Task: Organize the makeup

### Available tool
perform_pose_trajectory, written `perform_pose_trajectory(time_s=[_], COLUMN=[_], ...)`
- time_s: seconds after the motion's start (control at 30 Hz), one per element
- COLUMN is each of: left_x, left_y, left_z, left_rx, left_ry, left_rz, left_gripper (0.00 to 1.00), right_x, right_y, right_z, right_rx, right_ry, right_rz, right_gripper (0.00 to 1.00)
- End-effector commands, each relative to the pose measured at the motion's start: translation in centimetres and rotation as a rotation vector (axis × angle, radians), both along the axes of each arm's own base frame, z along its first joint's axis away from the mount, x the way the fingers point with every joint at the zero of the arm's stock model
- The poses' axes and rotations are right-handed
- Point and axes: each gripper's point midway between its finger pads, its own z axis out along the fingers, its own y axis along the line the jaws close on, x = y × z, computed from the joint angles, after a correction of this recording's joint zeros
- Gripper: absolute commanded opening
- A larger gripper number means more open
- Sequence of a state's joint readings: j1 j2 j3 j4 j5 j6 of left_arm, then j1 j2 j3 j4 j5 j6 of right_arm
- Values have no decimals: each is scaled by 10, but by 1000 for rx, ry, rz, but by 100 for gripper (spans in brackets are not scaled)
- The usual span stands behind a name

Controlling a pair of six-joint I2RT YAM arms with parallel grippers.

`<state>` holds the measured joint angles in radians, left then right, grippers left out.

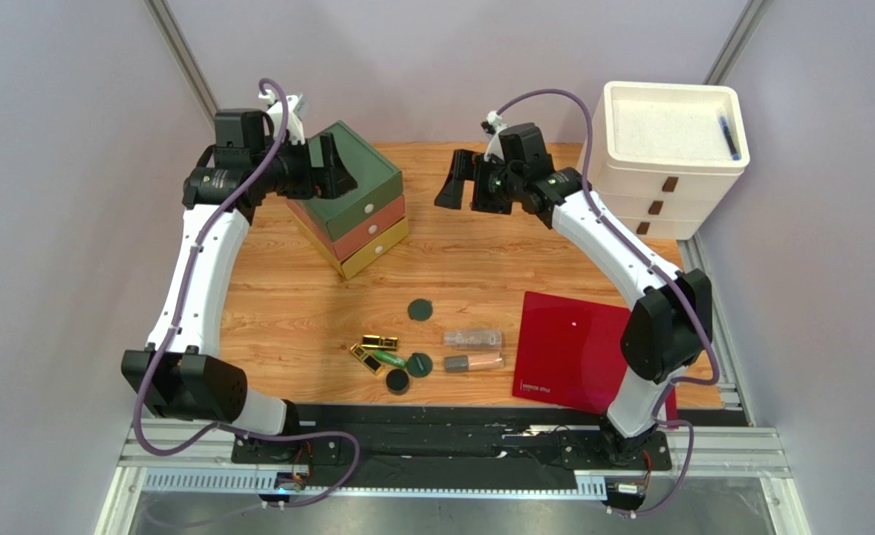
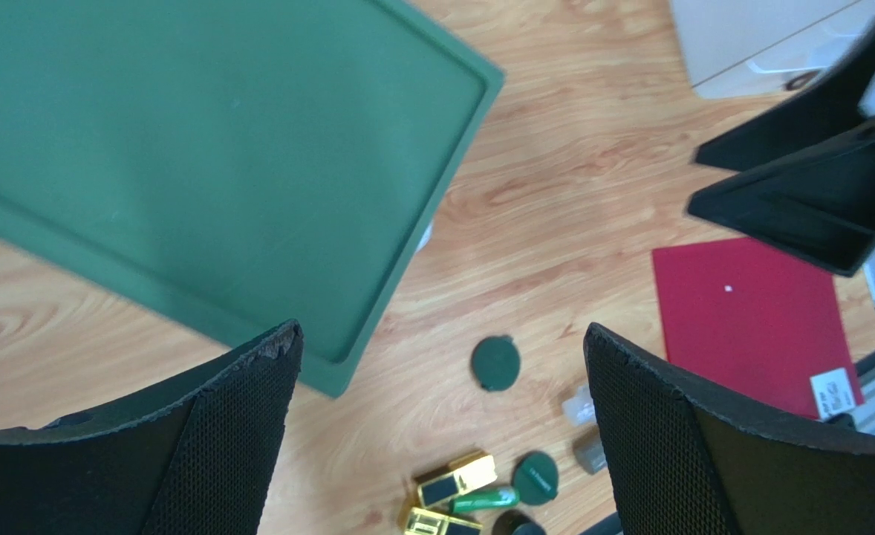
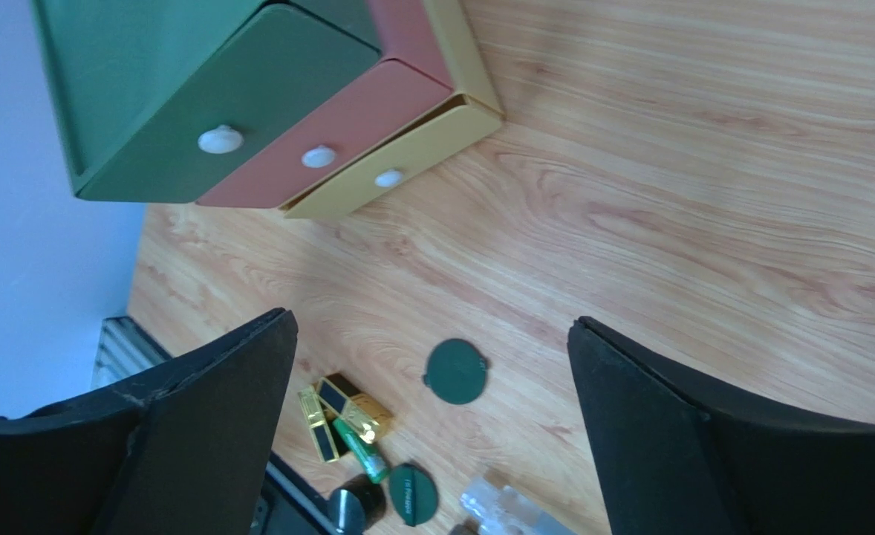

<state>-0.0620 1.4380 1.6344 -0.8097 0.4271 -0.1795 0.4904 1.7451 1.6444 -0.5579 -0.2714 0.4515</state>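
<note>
**Both arms high, jaws spread, makeup loose on the table**

- Left gripper: fingers wide apart with nothing between them. It hovers over the green top of the drawer box. Its wrist view looks down past that top onto the wood.
- Right gripper: also spread wide and empty. It hangs in the air just right of the drawer box, well above the table.
- The makeup lies in one cluster at the front middle of the table, between the two arm bases and left of the red sheet. Neither gripper is near it.
  - A dark green compact sits alone, set back from the rest.
  - The gold lipstick tubes lie close together, with the green tube just beside them.
  - The second compact and third compact sit right next to the green tube.
  - The clear lip-gloss tubes lie parallel, one behind the other, just beside the red sheet's left edge.
- The drawer box has three drawers: green on top, red in the middle, yellow at the bottom. Each has a white knob, and the fronts face the makeup. I can't tell whether any drawer is cracked open.
- A white drawer unit stands at the back right. A small blue item lies on its top tray, too small to identify.
</note>
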Motion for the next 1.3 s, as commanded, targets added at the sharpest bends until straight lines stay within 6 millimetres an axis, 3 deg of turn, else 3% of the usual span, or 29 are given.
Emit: perform_pose_trajectory(time_s=[0.0, 0.07, 0.27, 0.33, 0.4, 0.43, 0.5, 0.57, 0.8, 0.93, 1.27], left_x=[15, 15, 31, 34, 39, 40, 46, 52, 72, 82, 88], left_y=[-21, -33, -35, -34, -32, -32, -31, -30, -18, -7, -7], left_z=[21, 33, 46, 46, 32, 28, 8, -11, -53, -68, -86], left_rx=[-103, -128, -116, -101, -97, -102, -101, -101, -84, -91, -110], left_ry=[-82, -151, -214, -209, -149, -128, -55, 6, 128, 156, 207], left_rz=[-93, -185, -216, -216, -216, -222, -215, -213, -137, -90, -89], left_gripper=[100, 100, 100, 97, 76, 60, 0, 0, 0, 0, 0], right_x=[0, -3, 6, 11, 13, 16, 19, 23, 35, 32, 20], right_y=[35, 52, 79, 88, 98, 101, 110, 118, 146, 151, 153], right_z=[18, 16, 15, 18, 15, 18, 24, 17, 25, 18, 13], right_rx=[180, 259, 391, 439, 470, 483, 502, 506, 711, 772, 839], right_ry=[18, 72, 143, 165, 191, 176, 157, 171, 221, 269, 279], right_rz=[84, 138, 178, 187, 205, 213, 222, 218, 270, 296, 322], right_gripper=[92, 84, 85, 100, 100, 100, 100, 99, 71, 70, 64])
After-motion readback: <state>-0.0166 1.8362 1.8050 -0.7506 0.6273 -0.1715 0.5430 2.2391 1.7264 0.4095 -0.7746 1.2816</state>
